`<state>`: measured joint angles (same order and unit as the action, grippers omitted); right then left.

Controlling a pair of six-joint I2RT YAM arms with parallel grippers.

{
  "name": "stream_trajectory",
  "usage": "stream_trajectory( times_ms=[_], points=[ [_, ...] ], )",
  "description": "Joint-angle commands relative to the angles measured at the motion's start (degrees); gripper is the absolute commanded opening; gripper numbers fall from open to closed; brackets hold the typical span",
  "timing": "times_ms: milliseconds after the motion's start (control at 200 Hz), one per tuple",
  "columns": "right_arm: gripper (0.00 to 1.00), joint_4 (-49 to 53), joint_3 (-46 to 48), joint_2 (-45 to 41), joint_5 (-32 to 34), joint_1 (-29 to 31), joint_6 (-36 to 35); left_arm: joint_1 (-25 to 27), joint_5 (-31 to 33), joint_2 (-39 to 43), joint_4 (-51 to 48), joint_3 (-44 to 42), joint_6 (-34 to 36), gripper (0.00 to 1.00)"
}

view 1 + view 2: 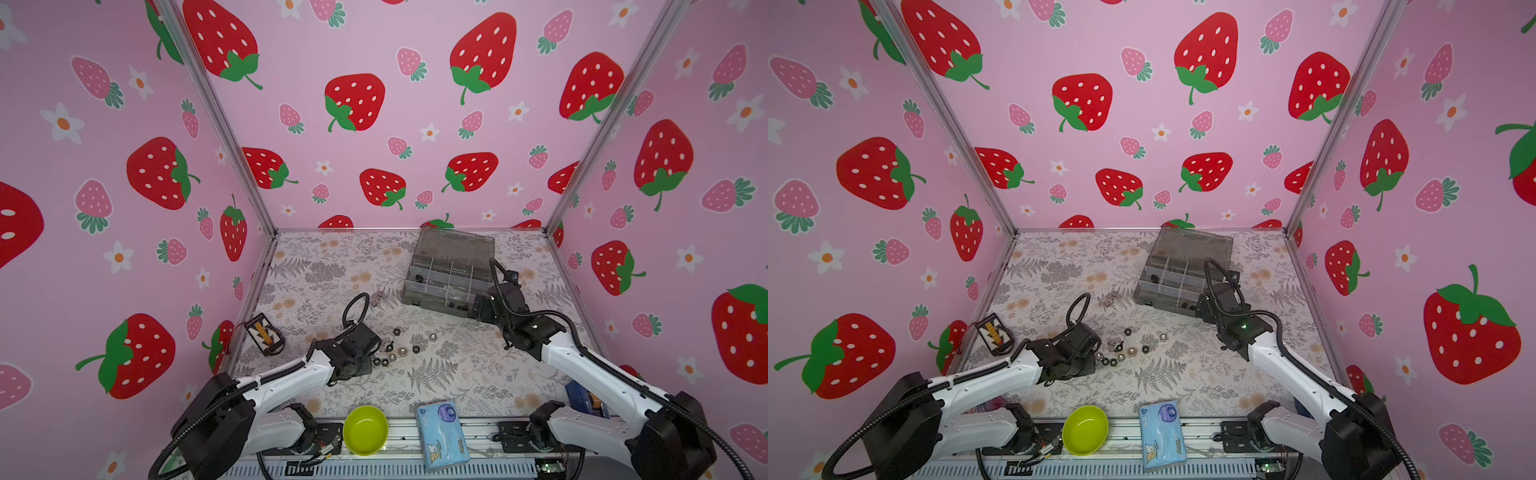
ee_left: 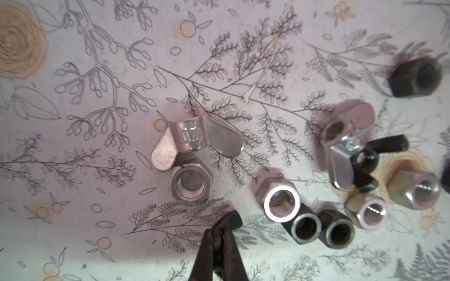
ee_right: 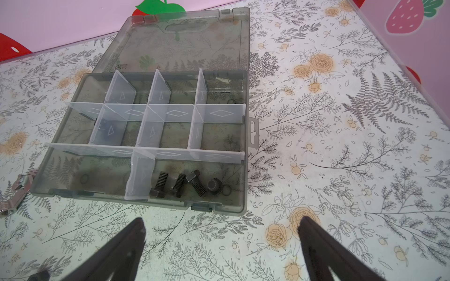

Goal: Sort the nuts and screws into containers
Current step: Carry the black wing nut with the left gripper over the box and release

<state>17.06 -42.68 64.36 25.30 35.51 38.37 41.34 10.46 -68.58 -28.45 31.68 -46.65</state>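
Several loose silver and black screws and nuts (image 1: 395, 353) (image 1: 1121, 353) lie mid-table; the left wrist view shows a silver wing nut (image 2: 197, 140) over a hex nut (image 2: 190, 186). My left gripper (image 2: 219, 226) (image 1: 376, 353) is down at this pile's left edge, shut on a small black piece (image 2: 232, 219) that looks like a nut. The grey organizer box (image 1: 444, 282) (image 3: 246, 146) lies open with its containers showing. Black screws (image 3: 185, 185) lie in a near compartment. My right gripper (image 3: 221, 223) (image 1: 478, 307) hovers open and empty at the box's near right corner.
A few wing nuts (image 1: 377, 298) (image 3: 22, 185) lie just left of the box. A lime-green bowl (image 1: 365, 430) and a blue tissue pack (image 1: 442, 434) sit at the front edge. A small wired gadget (image 1: 264, 334) lies at the left. Pink walls close three sides.
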Motion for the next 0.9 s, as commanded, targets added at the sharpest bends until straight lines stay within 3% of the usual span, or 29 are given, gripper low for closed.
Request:
stream_trajectory(
  times_ms=[0, 155, 295, 535, 895],
  points=[
    [1.00, 0.8, 1.0, -1.5, 1.3, 0.3, 1.1, -0.2, 0.7, 2.3, -1.2, 4.6, 1.1, 0.00],
    [1.00, 0.0, 1.3, -1.5, 0.9, 0.4, 1.2, -0.4, 1.3, 3.4, 3.4, 7.8, 2.6, 0.00],
    [1.00, -0.8, 1.6, -1.7, 0.4, 0.4, 1.7, -1.1, 0.7, -0.6, 8.6, 13.1, 5.2, 0.00],
    [1.00, -0.5, 1.2, -2.3, 0.2, 0.4, 1.9, -2.8, -0.9, -13.9, 13.9, 27.1, 11.7, 0.00],
    [1.00, -1.5, 1.1, -2.7, -0.7, 0.4, 1.9, -7.2, -9.3, -36.7, 17.4, 48.2, 16.6, 0.00]
  ],
)
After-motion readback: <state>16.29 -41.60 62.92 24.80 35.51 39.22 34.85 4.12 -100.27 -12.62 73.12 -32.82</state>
